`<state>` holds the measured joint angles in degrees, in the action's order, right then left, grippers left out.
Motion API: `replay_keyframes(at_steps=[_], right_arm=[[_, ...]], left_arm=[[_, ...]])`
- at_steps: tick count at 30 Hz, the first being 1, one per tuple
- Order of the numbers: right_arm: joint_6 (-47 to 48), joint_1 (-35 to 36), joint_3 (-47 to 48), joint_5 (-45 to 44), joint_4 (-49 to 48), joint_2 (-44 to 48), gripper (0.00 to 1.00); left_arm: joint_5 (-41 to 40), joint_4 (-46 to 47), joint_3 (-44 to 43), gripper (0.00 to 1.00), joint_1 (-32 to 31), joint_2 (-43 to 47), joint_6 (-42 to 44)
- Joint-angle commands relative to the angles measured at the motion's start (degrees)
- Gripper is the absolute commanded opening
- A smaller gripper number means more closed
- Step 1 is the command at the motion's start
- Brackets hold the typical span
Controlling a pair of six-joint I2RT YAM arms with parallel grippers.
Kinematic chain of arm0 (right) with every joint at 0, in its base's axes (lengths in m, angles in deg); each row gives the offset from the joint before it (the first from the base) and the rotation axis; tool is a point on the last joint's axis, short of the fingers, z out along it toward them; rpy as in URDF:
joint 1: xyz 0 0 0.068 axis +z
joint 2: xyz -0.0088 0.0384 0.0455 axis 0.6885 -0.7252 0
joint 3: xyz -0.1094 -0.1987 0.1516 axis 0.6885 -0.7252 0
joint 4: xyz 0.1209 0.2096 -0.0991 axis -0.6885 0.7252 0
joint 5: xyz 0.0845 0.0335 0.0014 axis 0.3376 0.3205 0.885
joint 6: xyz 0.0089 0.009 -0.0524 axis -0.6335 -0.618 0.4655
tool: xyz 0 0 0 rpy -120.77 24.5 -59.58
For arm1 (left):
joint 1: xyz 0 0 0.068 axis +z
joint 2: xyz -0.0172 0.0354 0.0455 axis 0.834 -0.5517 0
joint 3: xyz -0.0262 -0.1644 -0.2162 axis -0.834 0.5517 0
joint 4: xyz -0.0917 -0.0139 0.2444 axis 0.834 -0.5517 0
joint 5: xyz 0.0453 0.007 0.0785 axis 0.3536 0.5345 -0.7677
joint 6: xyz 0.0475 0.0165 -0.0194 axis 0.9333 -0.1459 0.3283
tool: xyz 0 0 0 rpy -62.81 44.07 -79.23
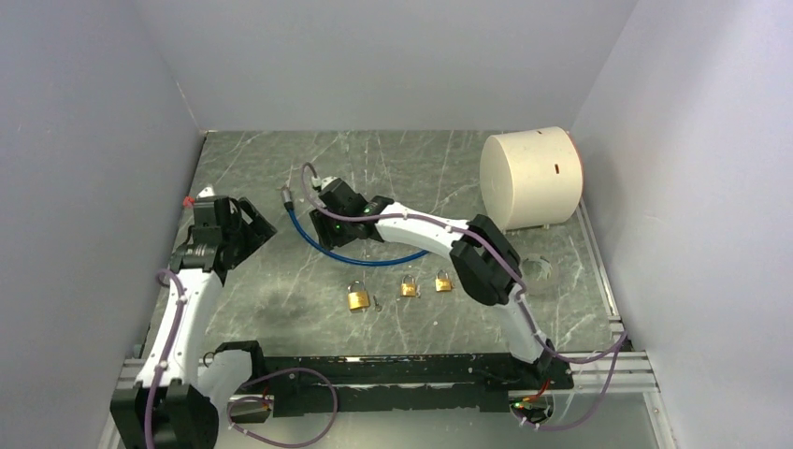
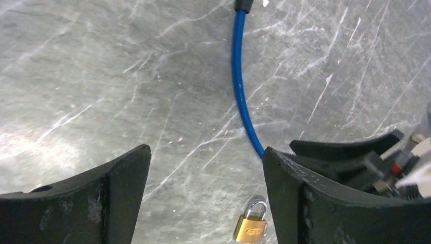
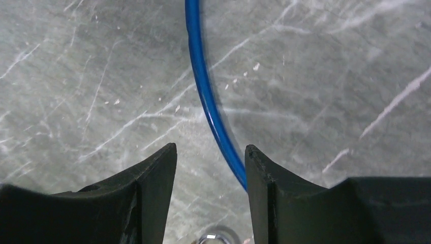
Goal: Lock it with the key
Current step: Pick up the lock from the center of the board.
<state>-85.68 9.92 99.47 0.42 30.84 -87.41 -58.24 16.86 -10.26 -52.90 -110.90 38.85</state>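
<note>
Three brass padlocks (image 1: pixel 357 297) (image 1: pixel 409 288) (image 1: pixel 443 282) lie in a row on the grey table. A tiny metal piece (image 1: pixel 377 304) lies beside the leftmost one; it is too small to tell whether it is the key. My left gripper (image 1: pixel 254 230) (image 2: pixel 207 150) stands open and empty above the table, with a shut-looking brass padlock (image 2: pixel 251 226) lying below it near the right finger. My right gripper (image 1: pixel 327 210) (image 3: pixel 211 147) is open over the blue cable (image 3: pixel 203 86), which passes under its right finger. A shiny metal bit (image 3: pixel 211 238) peeks in at the bottom edge.
The blue cable (image 1: pixel 323 248) (image 2: pixel 239 76) curves across the table's middle. A large cream cylinder (image 1: pixel 531 178) lies on its side at the back right. Grey walls close in the left, back and right sides. The right gripper's fingers (image 2: pixel 350 150) show in the left wrist view.
</note>
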Motion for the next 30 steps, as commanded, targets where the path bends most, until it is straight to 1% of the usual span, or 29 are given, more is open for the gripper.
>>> replay_keyframes(at_steps=[1,4,7,12,16,26,30], right_arm=[[5.9,0.4,9.1,-3.6,4.4,-4.1,0.53],[8.3,1.5,13.9,-4.3,6.3,-7.8,0.53],[10.7,2.7,16.5,-4.1,6.5,-10.5,0.52],[13.9,4.0,17.3,-5.2,4.7,-12.5,0.52],[16.5,4.4,19.6,-5.7,5.9,-14.4,0.50],[17.7,4.6,20.3,-7.8,6.3,-17.5,0.47],[17.8,4.7,19.9,-7.4,6.4,-19.0,0.39]], left_arm=[[-6.9,-6.7,0.0,0.85,0.1,5.5,1.7],[-9.5,-8.4,-0.1,0.85,0.1,8.5,1.2],[-11.0,-9.8,-0.6,0.86,0.1,10.1,-0.3],[-10.9,-11.6,-2.4,0.87,0.1,10.8,-1.0],[-12.5,-13.1,-3.3,0.87,0.1,12.0,-1.0],[-12.7,-14.1,-3.7,0.87,0.1,14.0,-1.4],[-13.0,-14.2,-3.8,0.87,0.1,14.0,-1.3]])
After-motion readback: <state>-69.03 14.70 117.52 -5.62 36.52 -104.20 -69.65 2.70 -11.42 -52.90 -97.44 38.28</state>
